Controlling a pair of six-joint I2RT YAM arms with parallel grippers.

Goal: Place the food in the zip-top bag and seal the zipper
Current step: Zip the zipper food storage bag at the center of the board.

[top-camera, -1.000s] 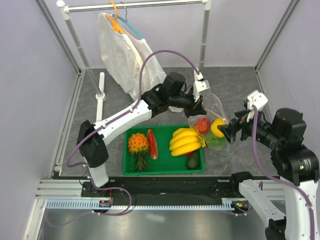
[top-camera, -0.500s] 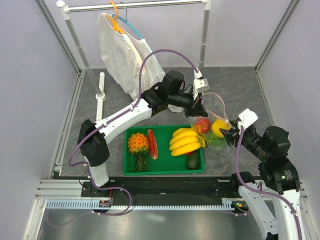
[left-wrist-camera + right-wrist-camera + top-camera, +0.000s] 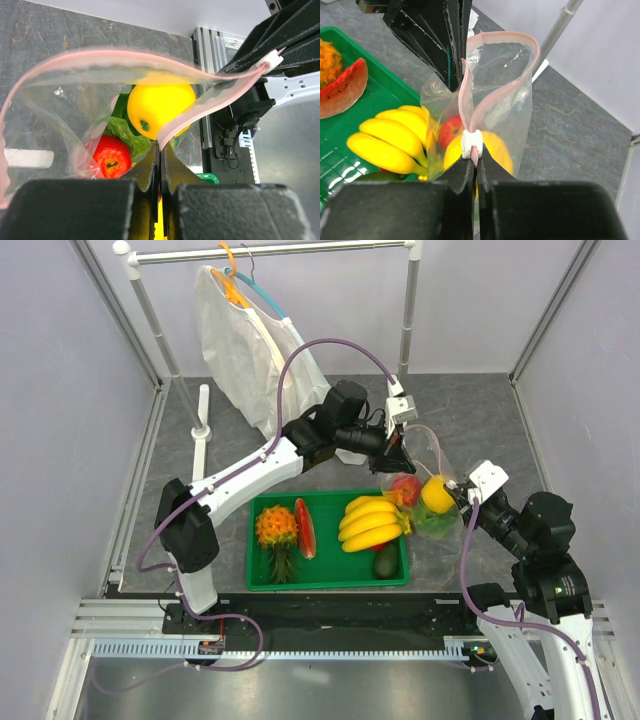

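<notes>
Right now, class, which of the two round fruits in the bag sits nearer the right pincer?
The yellow fruit; the red apple lies beyond it, farther from the right pincer.

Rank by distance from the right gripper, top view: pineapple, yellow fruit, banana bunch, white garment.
1. yellow fruit, just left of the right gripper
2. banana bunch, right side of green tray
3. pineapple, tray's left side
4. white garment, far rail
</notes>
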